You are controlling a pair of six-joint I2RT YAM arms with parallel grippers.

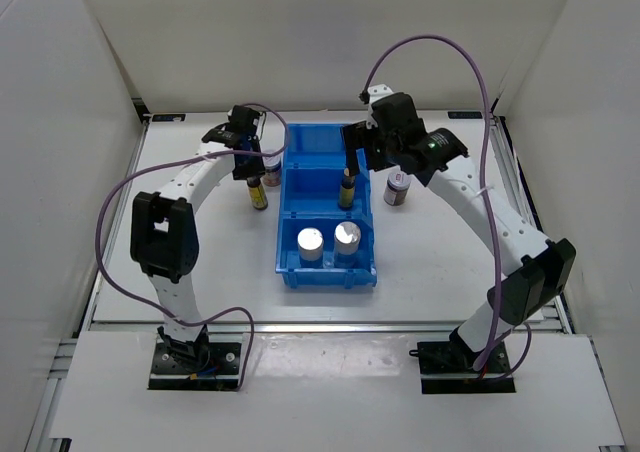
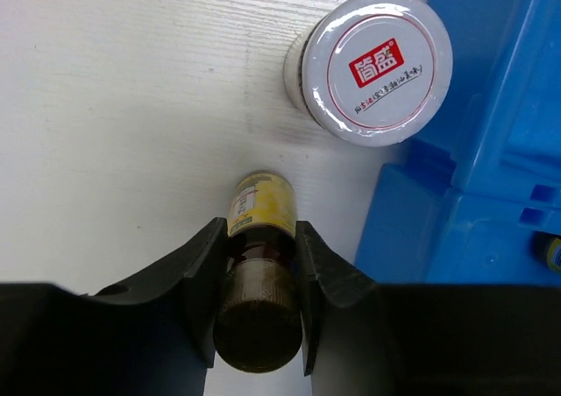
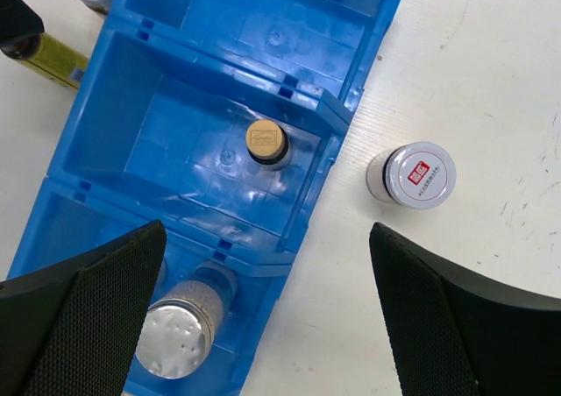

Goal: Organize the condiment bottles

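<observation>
My left gripper (image 1: 250, 170) is shut on the neck of a slim dark bottle with a yellow label (image 2: 260, 205), which stands on the table left of the blue bin (image 1: 300, 162). A squat jar with a white-red lid (image 2: 379, 67) stands just beyond it by the bin wall. My right gripper (image 3: 267, 238) is wide open and empty above the bin. The second slim dark bottle (image 3: 266, 142) stands in the middle compartment. Two white silver-capped bottles (image 1: 310, 242) (image 1: 346, 237) stand in the near compartment. The second squat jar (image 3: 421, 174) stands on the table right of the bin.
The bin's far compartment (image 3: 263, 28) holds nothing. White walls enclose the table on the left, right and far sides. A purple cable (image 1: 430, 42) loops above the right arm.
</observation>
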